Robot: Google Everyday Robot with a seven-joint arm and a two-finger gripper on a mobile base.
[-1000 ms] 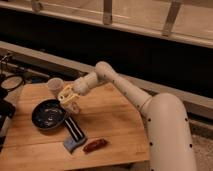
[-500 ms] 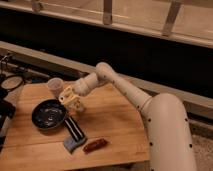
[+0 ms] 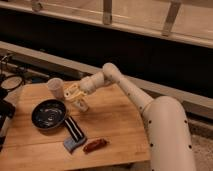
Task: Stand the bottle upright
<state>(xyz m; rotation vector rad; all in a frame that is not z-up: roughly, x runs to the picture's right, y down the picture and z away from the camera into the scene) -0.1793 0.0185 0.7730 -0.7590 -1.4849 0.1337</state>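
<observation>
Matt wood worktop (image 3: 115, 125) under the pale plastic end effector (image 3: 75, 96); left below it a glossy dark bowl (image 3: 48, 114); the arm (image 3: 165, 130) looks smooth white plastic.

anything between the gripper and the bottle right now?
Nothing visible. The gripper is above the bare wooden table, with no bottle in view. The cup, dark bowl, sponge and reddish item all lie off to the sides.
</observation>
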